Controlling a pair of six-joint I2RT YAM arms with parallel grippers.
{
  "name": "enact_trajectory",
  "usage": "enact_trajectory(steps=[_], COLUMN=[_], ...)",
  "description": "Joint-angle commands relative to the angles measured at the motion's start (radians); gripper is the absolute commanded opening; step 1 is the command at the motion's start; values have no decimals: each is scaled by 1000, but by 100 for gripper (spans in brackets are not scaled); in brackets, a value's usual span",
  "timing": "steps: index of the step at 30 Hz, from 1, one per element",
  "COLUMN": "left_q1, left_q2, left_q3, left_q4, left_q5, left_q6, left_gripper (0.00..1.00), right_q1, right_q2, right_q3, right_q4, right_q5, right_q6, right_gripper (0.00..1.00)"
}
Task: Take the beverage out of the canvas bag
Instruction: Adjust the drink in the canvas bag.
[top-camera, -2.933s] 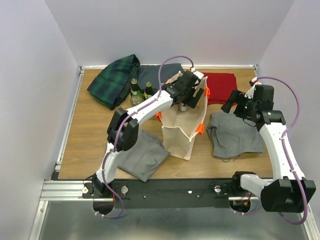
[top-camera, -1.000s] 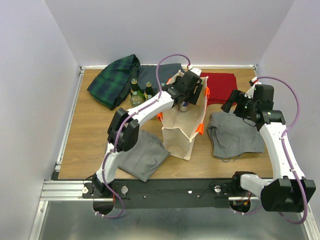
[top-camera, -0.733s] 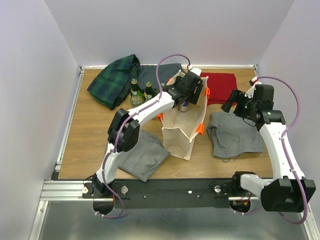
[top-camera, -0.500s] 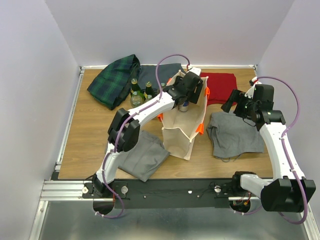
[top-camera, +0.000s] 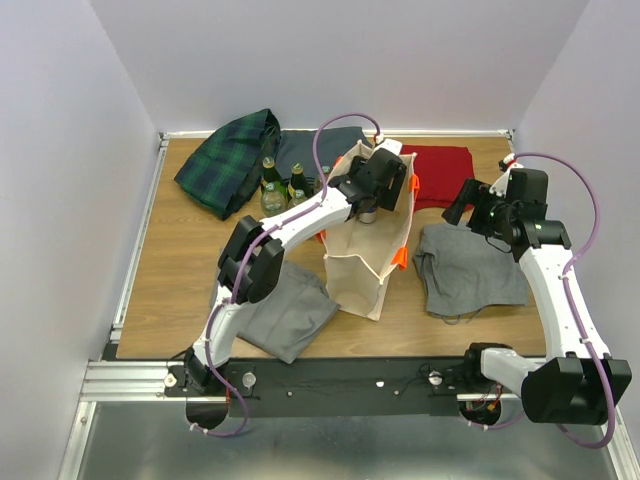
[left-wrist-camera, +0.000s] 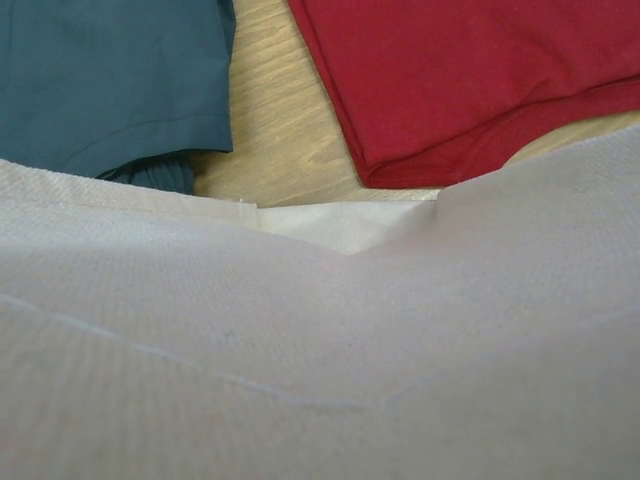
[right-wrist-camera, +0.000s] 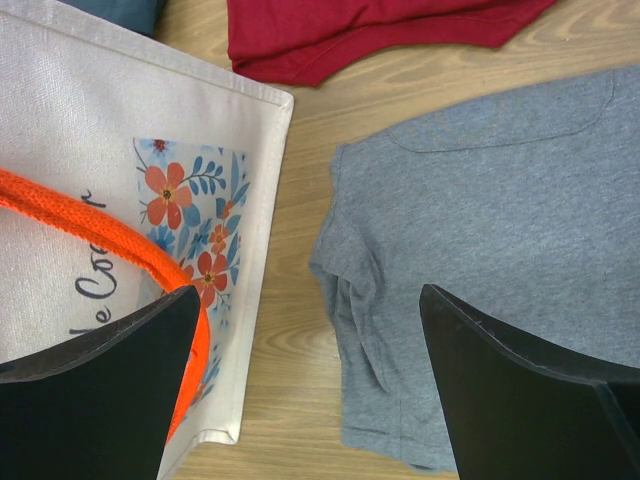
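The cream canvas bag (top-camera: 362, 262) with orange handles (top-camera: 401, 255) stands upright mid-table. My left gripper (top-camera: 376, 190) is at its open mouth, at the far rim. A silvery cylinder, probably the beverage (top-camera: 367, 213), shows just below it inside the bag. In the left wrist view the bag's canvas (left-wrist-camera: 320, 380) fills the lower frame and hides the fingers. My right gripper (right-wrist-camera: 308, 300) is open and empty, high over the wood between the bag's flowered side (right-wrist-camera: 100, 150) and a grey shirt (right-wrist-camera: 500, 250). It also shows in the top view (top-camera: 458, 207).
Two green glass bottles (top-camera: 271, 186) stand left of the bag beside a plaid cloth (top-camera: 230, 160). A teal cloth (top-camera: 305, 150) and a red cloth (top-camera: 438, 172) lie behind the bag. Another grey cloth (top-camera: 285, 310) lies front left. Walls enclose the table.
My left gripper has shifted slightly toward the far rim of the bag mouth. The right arm has not moved.
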Motion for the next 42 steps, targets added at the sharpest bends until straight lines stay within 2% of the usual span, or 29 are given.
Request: enact_trajectory(steps=[1,12,17,32,35,36,42], left_q1=[-4,-4,-4,-4,-4,-4,-4], left_q2=[25,24,24,34,36,38,41], left_q3=[-9,-16,-9,-10,-13,-13,-13], left_q4=[6,9,0,-27,-30,-33,-40], left_q5=[-43,-50,-51,-50,-40,-36,-25], left_q6=[-11,-16,-13,3,4,7,9], left_gripper=[87,75,73,61,63,73,73], right_q1=[-7,-8,-8,-7,-7,-7,-7], right_q2=[1,-1,-1,2,4,5,8], right_q3=[-12,-13,-13,-10,-7,-7,-5], right_q4=[19,21,21,19,18,19,19], right_q5=[6,6,6,5,3,5,0], right_q6=[-12,-10,-10,-10,-10,-9,-10], right_gripper=[100,100,100,100,100,100,100])
